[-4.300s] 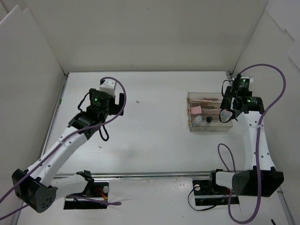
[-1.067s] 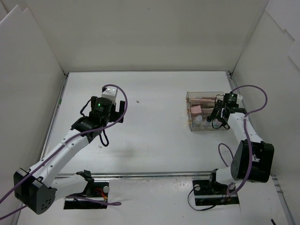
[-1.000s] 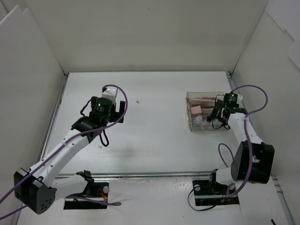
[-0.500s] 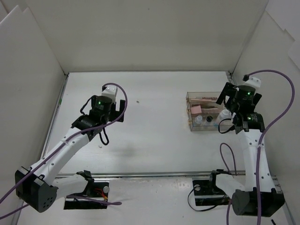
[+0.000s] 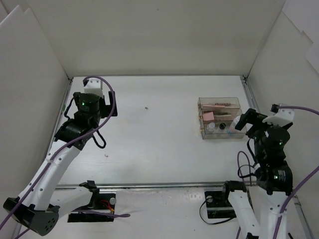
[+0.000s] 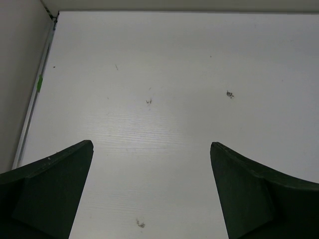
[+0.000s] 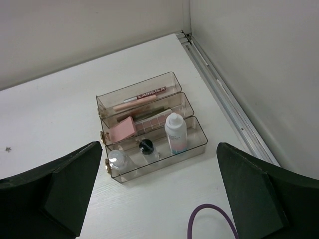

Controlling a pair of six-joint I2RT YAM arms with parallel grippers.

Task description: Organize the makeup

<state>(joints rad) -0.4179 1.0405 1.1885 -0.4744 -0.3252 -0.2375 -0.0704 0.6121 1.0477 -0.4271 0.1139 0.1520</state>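
White table point(image 7: 50, 114), one organizer point(image 7: 134, 86), three bottles point(image 7: 176, 133)

The white table point(image 5: 164, 142) carried a clear tiered box point(image 7: 164, 160) near its far right corner and a few dark specks point(image 6: 230, 93).

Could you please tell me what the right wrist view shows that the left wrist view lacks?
Right wrist only: the clear acrylic tiered box with a pink square, brown palette, thin pencils and upright clear bottle. Left wrist only: a green mark on the edge rail. Both: white table; left tool and right tool each open.
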